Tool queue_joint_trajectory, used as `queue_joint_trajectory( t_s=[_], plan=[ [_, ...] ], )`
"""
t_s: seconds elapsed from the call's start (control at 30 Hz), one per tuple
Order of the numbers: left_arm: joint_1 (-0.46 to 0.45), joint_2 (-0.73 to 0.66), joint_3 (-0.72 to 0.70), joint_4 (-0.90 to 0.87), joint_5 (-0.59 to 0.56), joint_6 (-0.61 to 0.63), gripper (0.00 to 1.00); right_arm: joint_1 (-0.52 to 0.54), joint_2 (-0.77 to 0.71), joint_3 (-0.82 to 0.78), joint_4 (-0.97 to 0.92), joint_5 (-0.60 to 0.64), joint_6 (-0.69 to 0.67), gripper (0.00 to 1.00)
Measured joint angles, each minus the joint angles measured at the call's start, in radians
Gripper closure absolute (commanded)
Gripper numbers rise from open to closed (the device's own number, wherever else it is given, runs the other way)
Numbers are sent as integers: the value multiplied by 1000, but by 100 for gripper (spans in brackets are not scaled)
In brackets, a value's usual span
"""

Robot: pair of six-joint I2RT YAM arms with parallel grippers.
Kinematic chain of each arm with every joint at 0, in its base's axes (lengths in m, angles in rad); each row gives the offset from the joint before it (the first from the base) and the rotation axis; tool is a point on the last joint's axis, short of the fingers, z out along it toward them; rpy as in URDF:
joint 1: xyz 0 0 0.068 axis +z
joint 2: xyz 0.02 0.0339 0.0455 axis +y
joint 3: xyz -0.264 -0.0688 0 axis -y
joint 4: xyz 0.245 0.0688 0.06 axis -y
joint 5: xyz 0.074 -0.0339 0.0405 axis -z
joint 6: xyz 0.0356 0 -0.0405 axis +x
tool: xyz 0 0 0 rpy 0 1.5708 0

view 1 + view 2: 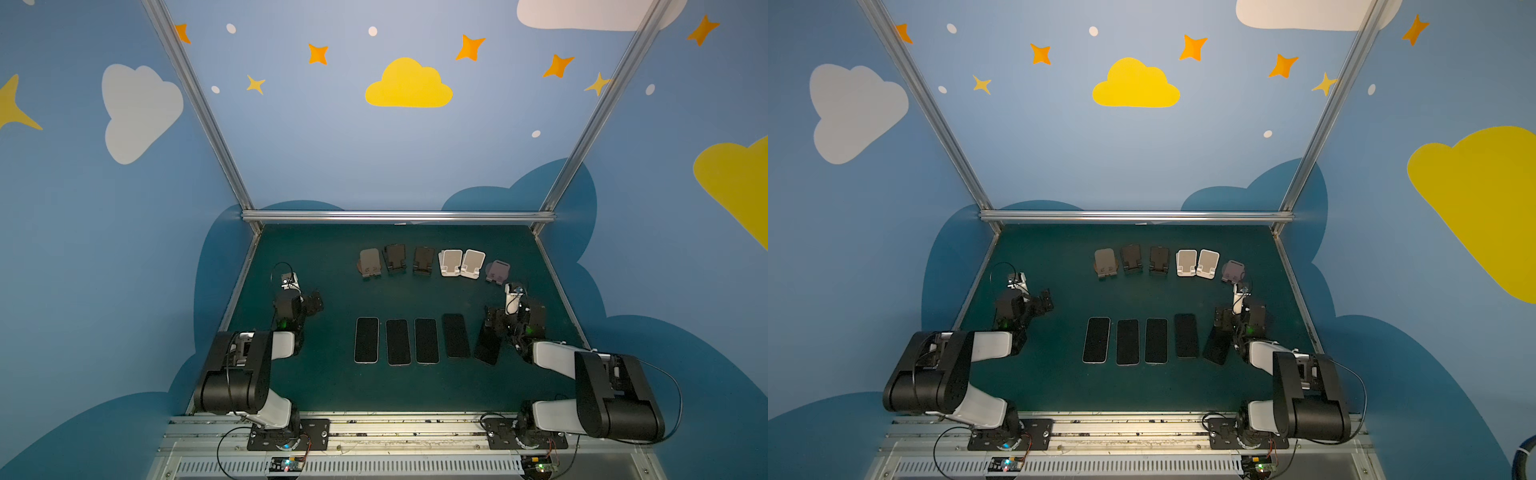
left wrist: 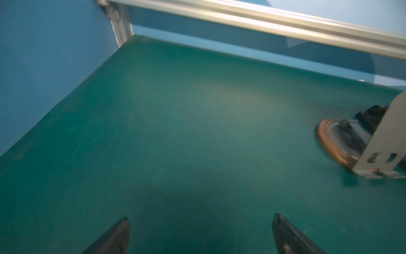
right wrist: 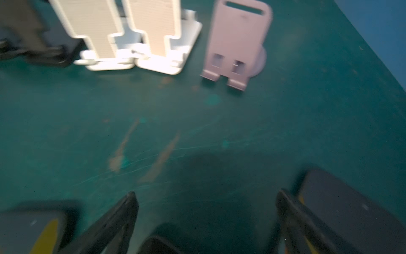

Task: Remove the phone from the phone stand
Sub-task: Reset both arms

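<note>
- Phone (image 1: 487, 345) nearest the worktop's (image 1: 332, 386) right edge lies flat and off any stand, with four other phones (image 1: 397, 341) in a row beside it.
- All six stands (image 1: 424, 261) along the back edge look empty, so I judge the removal done.
- Its long axis runs front to back, with the far end slanted toward the right edge.
- My right gripper (image 3: 206, 194) and left gripper (image 2: 201, 217) are both spread wide, grasping nothing.

The table (image 1: 332, 390) is dark green, scuffed with pale brown streaks. Five phones (image 1: 366, 340) are black. Along the far edge stand a tan stand (image 1: 369, 261), two dark brown stands (image 1: 395, 257), two white stands (image 3: 103, 33) with beige ribbed faces, and a lilac stand (image 3: 237, 41). The walls (image 1: 332, 145) are blue with yellow and white clouds (image 1: 409, 85) and orange stars (image 1: 469, 48).
</note>
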Motion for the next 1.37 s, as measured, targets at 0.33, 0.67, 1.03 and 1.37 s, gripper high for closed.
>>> queue_joint_trajectory(
  t_s=[0.33, 0.67, 1.03, 1.37],
  plan=[
    [0, 0, 7, -13, 24, 14, 0, 24, 54, 159, -51, 82, 64, 2],
    [0, 0, 7, -16, 25, 16, 0, 38, 54, 159, -75, 120, 65, 2],
    [0, 0, 7, -17, 25, 16, 0, 41, 54, 159, -76, 126, 65, 2],
    [-1, 0, 7, -17, 25, 16, 0, 41, 54, 159, -76, 126, 65, 2]
  ],
)
